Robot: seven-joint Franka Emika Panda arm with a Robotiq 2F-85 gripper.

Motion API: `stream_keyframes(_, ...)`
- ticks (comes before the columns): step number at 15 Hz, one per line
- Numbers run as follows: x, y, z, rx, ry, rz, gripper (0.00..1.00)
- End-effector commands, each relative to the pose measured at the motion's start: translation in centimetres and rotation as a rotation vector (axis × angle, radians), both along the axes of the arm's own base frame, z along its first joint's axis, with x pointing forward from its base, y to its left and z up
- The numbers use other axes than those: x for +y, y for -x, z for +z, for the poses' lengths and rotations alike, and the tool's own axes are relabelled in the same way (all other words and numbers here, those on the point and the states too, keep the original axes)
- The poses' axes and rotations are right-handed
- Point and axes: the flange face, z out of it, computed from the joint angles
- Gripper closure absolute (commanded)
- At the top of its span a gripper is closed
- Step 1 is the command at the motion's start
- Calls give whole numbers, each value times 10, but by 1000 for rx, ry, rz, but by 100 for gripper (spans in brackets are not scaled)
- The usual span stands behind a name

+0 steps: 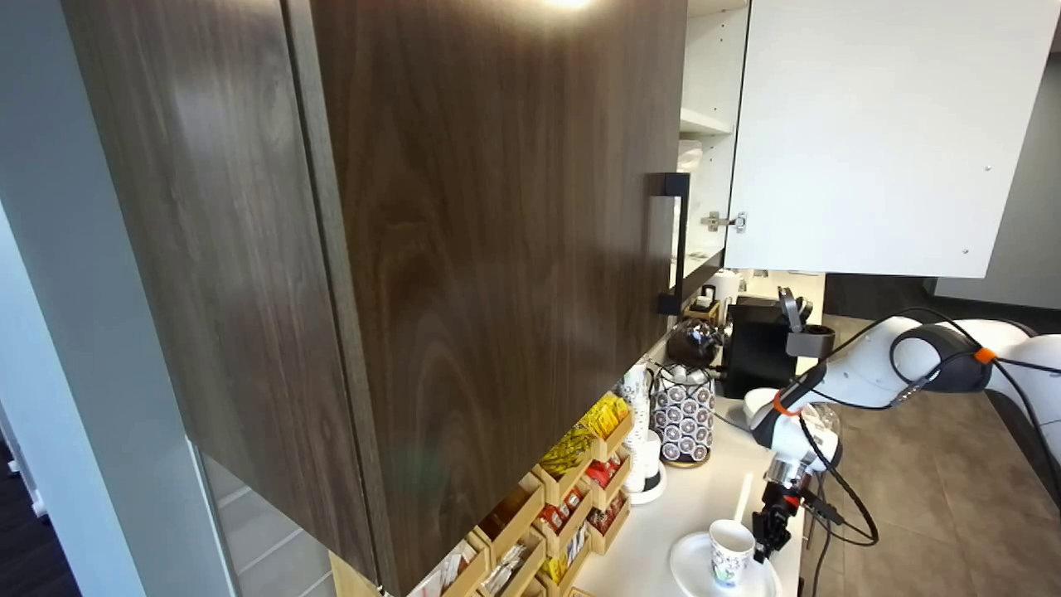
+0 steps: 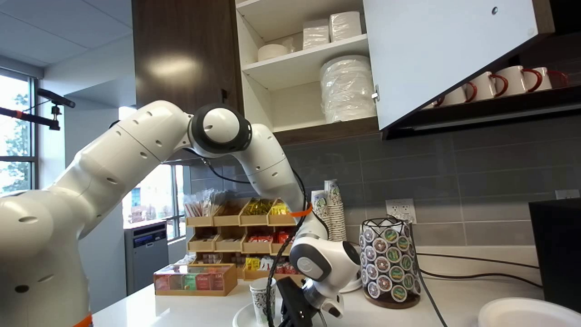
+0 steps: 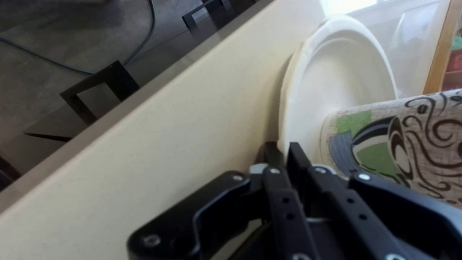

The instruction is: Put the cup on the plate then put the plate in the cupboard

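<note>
nearest, in the wrist view: black gripper [image 3: 284, 152], fingertips [image 3: 299, 159] pinching the rim of the plate [image 3: 346, 68]. on the plate, just beside the fingertips: the cup [image 3: 402, 141], upright. white, printed with brown swirls and patches of green and grey-blue. round, plain white plate with a raised rim, low over the pale counter [image 3: 162, 144]; hard to tell if touching it. farther off, in an exterior view: a round rack [image 2: 391, 302] ringed with pods [image 2: 382, 265], then tall nested stacks of paper cups [image 2: 337, 218]. past these, a clear-fronted box [image 2: 230, 280] of red and green packets [image 2: 203, 281], and tiers of wooden bins [image 2: 227, 221] holding yellow and red packets [image 2: 261, 207]. higher up, the cupboard [image 2: 295, 104], with a white door [image 2: 445, 50] standing open: at the bottom, a plastic-wrapped stack of round white dishes [image 2: 347, 88]; on the shelf above, wrapped white packs [image 2: 346, 26] near a low round white stack [image 2: 272, 51]. farthest, grey tiles [image 2: 417, 163] and a bright window [image 2: 16, 145].
</note>
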Motion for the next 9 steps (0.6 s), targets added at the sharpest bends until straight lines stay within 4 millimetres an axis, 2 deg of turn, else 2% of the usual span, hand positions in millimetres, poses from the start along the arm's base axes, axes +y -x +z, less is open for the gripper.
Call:
stream_keyframes(1,-2,-3,-10,13,-29,8,95)
stream_keyframes(9,-10,-6,-10,-13,-160,-14,94)
